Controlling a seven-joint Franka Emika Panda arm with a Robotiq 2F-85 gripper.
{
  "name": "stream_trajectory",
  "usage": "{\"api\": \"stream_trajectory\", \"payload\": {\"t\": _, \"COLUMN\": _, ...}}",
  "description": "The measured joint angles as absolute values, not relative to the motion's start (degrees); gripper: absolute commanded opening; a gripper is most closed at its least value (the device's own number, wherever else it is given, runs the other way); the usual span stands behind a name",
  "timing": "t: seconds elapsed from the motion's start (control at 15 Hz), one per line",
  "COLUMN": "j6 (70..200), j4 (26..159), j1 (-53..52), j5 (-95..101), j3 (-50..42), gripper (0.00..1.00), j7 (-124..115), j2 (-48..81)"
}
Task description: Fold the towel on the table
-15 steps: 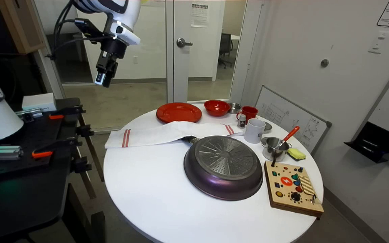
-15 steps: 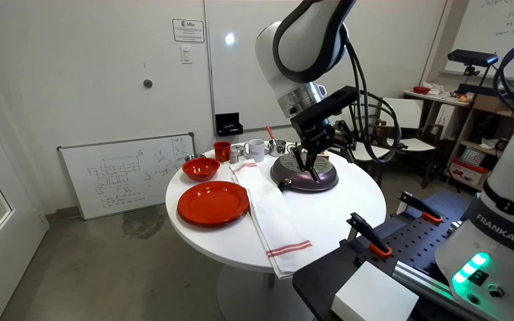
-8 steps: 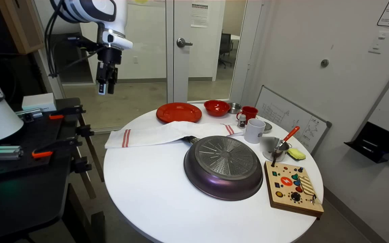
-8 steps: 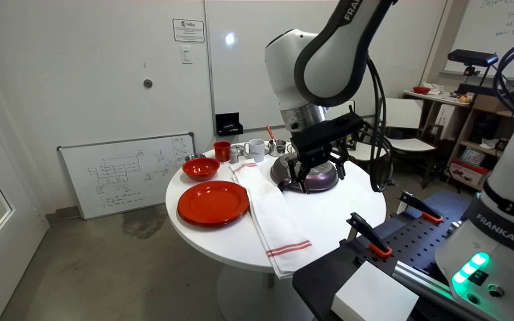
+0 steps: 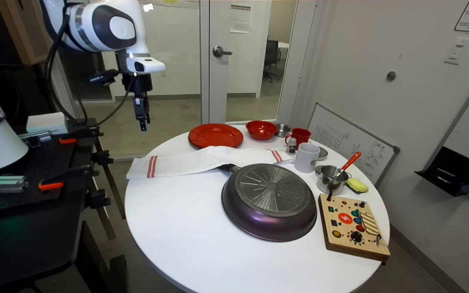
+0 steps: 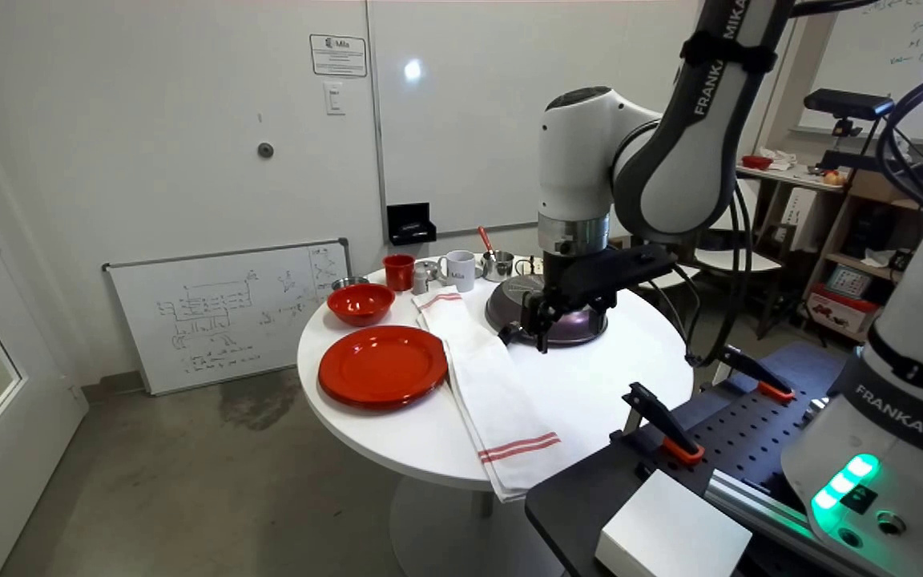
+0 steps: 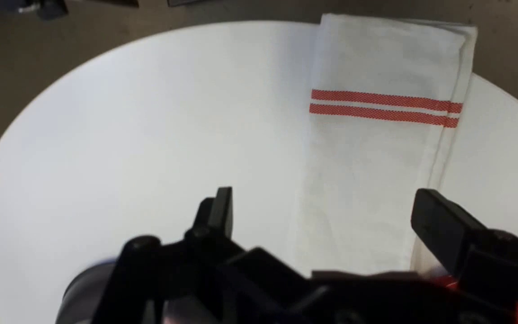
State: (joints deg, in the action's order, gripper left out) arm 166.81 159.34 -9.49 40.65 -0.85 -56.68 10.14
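With claw [image 7: 324, 202] spread wide, empty, best to pinch towel [image 7: 371, 157] through all layers at end overhanging surface [image 7: 151, 135] edge.

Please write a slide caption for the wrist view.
Open pincer over a round table, where a red-striped white towel overhangs the edge.

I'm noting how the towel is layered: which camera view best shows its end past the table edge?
The wrist view: the towel appears largest there, that end uncovered, with offset layers visible along one side. In both exterior views that end shows too, but smaller, its layers harder to read.
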Motion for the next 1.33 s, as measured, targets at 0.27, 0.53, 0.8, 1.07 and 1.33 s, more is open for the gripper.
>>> {"api": "stream_trajectory", "payload": {"t": 0.27, "j6": 167.85, "j4": 156.6, "j1": -12.72, "j5": 58.3, "j3": -4.83, "gripper": 1.0, "j7": -60.28, "j2": 11.93}}
{"api": "stream_trajectory", "payload": {"t": 0.53, "j6": 175.16, "j4": 155.29, "j1": -13.14, "j5": 67.74, "j3": -6.02, "gripper": 1.0, "j7": -62.3, "j2": 13.31}}
{"api": "stream_trajectory", "payload": {"t": 0.8, "j6": 181.93, "j4": 154.96, "j1": -12.93, "j5": 69.52, "j3": -6.45, "gripper": 1.0, "j7": -62.38, "j2": 15.36}}
{"api": "stream_trajectory", "payload": {"t": 1.07, "j6": 181.96, "j4": 155.1, "j1": -12.83, "j5": 69.19, "j3": -6.44, "gripper": 1.0, "j7": -62.37, "j2": 18.22}}
{"api": "stream_trajectory", "payload": {"t": 1.33, "j6": 181.79, "j4": 155.16, "j1": -12.66, "j5": 69.09, "j3": -6.44, "gripper": 1.0, "j7": -62.36, "j2": 19.85}}
